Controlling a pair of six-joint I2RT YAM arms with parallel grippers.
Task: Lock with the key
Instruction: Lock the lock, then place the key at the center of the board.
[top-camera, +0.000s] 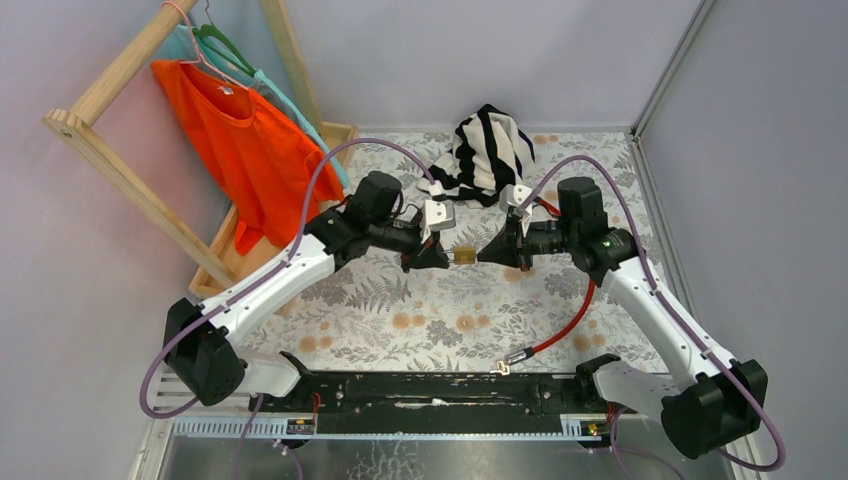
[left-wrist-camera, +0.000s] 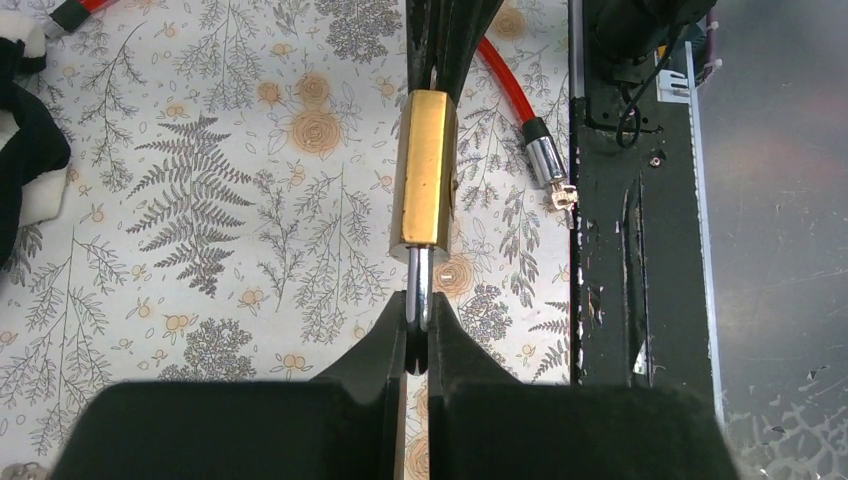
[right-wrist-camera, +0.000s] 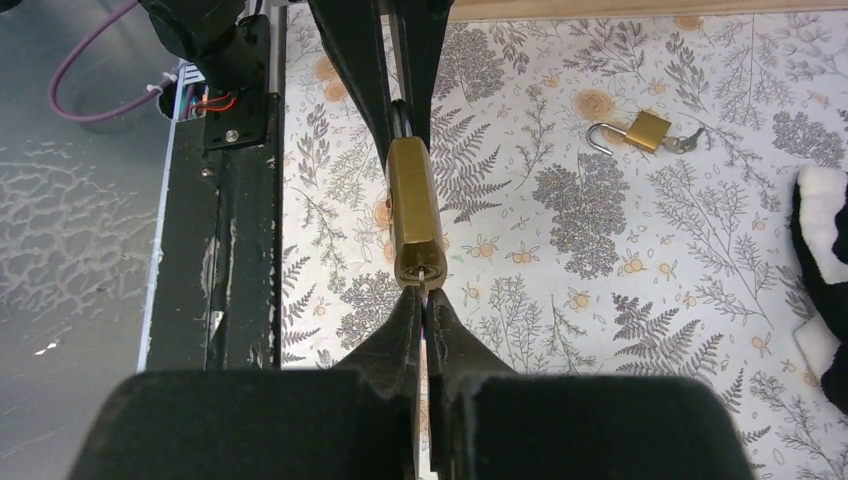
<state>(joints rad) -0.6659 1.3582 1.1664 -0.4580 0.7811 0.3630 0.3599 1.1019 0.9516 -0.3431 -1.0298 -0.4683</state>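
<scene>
Brass padlock (top-camera: 464, 256) — shackle (left-wrist-camera: 421, 285) in left claw (left-wrist-camera: 418, 335), key (right-wrist-camera: 425, 273) in right claw (right-wrist-camera: 424, 315)

**Camera positions, three views**

I log the top external camera high behind the arm bases (top-camera: 205, 360), looking down on the whole table (top-camera: 450, 320). Both wrist cameras sit close behind their fingers (left-wrist-camera: 370, 380), facing each other. All three share the brass padlock (top-camera: 464, 256).

We note fern-print surface (top-camera: 430, 310). Lying on it: striped cloth (top-camera: 490, 150) at far edge, small open padlock (right-wrist-camera: 648, 130), red cable (left-wrist-camera: 503, 80) near front, wooden rack (top-camera: 112, 168) left.
</scene>
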